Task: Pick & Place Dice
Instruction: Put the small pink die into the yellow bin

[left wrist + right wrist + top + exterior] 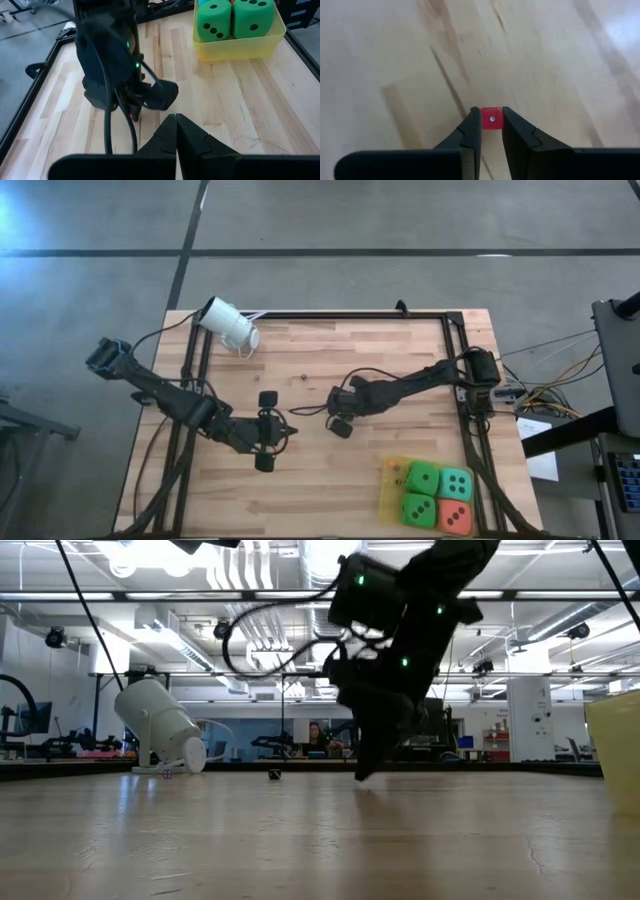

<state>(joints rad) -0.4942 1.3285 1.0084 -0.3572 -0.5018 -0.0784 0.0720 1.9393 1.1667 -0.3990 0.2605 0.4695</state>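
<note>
Counts on the counter [300, 350]: four large dice, namely two green dice [423, 477] [417, 509], one teal die [457, 484] and one orange-red die [455, 517]; one yellow tray [389, 485]; one small red die [491, 119]; one white camera [229, 325]; two arms, each with one end effector.

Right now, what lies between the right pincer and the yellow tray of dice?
Only bare wooden table, in the high view; the right pincer, closed on a small red cube, stands apart from the yellow tray.
</note>
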